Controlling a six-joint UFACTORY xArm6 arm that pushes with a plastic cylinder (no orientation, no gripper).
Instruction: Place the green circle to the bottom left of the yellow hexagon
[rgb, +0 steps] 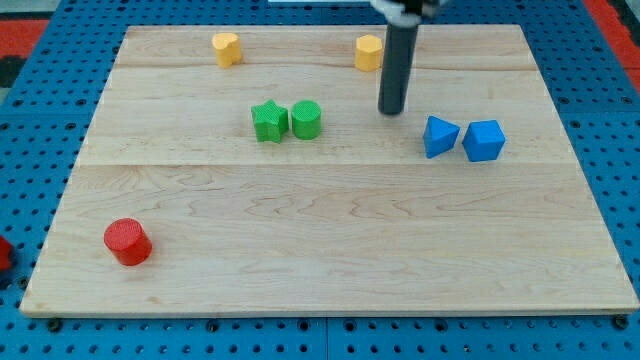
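The green circle (306, 120) lies on the wooden board (330, 250) above the middle, touching the green star (269, 121) on its left. The yellow hexagon (368, 52) is near the board's top edge, up and to the right of the green circle. My tip (391, 110) is on the board to the right of the green circle, apart from it, and below and slightly right of the yellow hexagon.
A yellow heart-like block (227, 47) is at the top left. A blue triangle-like block (439, 136) and a blue cube-like block (484, 140) lie side by side on the right. A red cylinder (127, 242) is at the bottom left.
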